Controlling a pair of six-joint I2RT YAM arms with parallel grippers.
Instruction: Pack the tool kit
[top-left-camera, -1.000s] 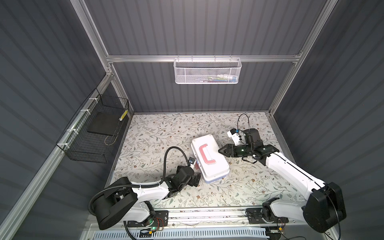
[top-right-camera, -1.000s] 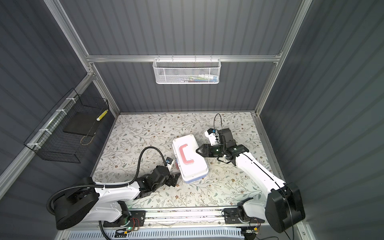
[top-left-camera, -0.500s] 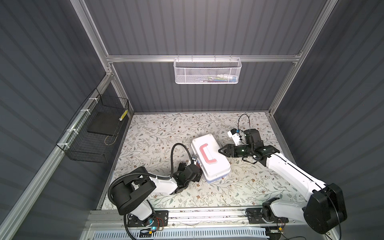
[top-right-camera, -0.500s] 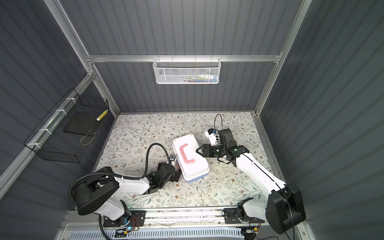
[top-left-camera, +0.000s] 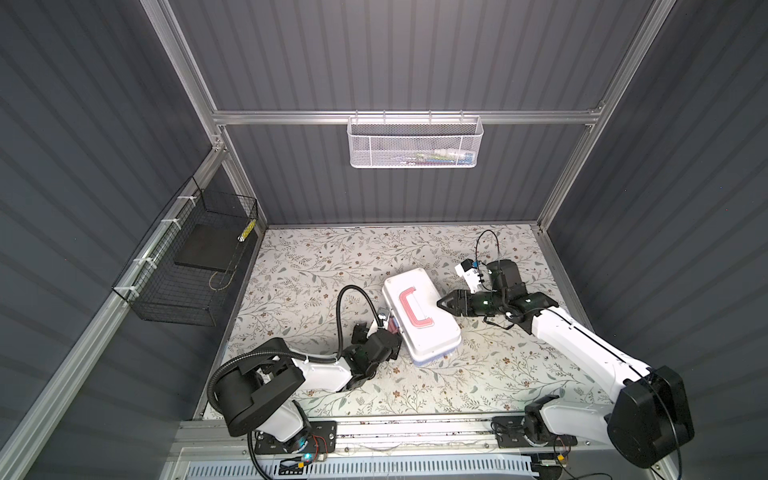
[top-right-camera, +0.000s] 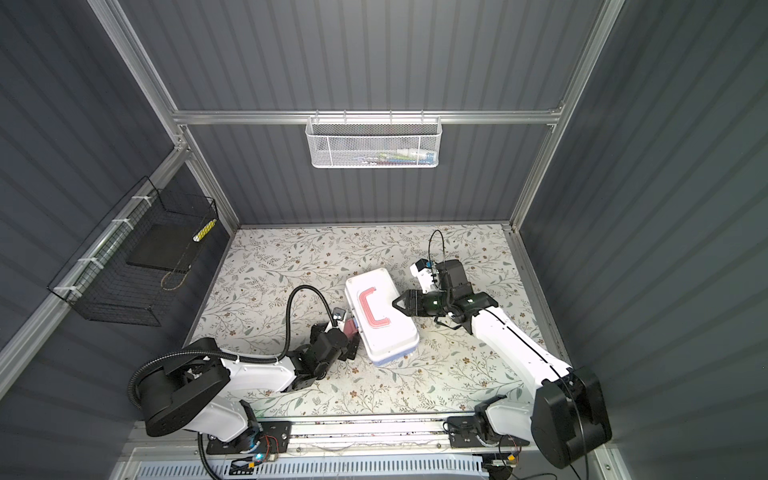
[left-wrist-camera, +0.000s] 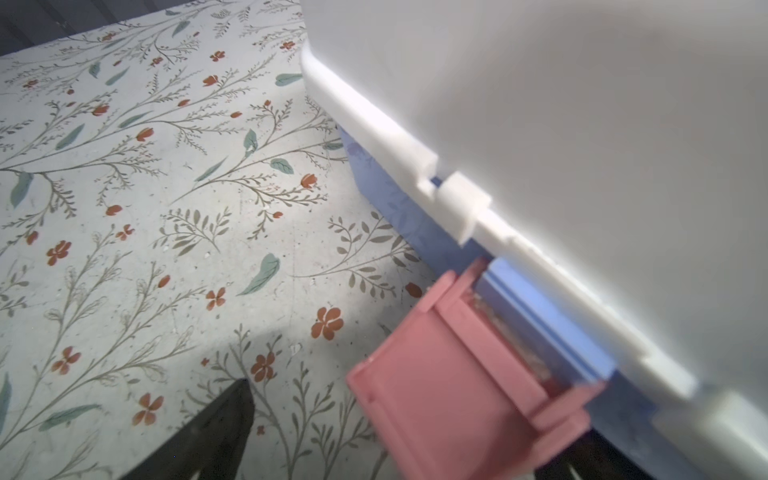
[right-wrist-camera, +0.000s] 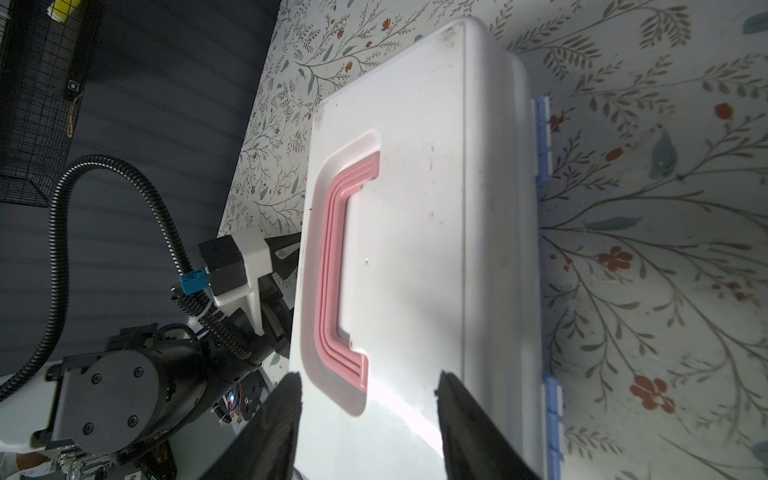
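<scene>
1. At the middle of the floral tabletop, the tool kit sits flat, white lid down on its pale blue body. No loose tools are in sight, so I judge only the fastening is left.
2. The left end effector is low against the kit's long side, fingers spread wide. The pink latch sticks out from the seam and looks unfastened. That placement reads as lining up to press it shut.
3. The right end effector is at the middle of the lid's long hinge-side edge, fingers parted and pinching nothing. It is probably there to bear down on the lid, though I cannot tell if it touches.
4. On materials, it's hard, smooth plastic with rounded corners and a slightly scuffed lid. The ribbed pink C-shaped handle lies flush in a moulded recess. Blue hinge tabs poke out on the long side opposite the latch.
5. It's a slick shell, and a sideways push could skate it across the tabletop.
</scene>
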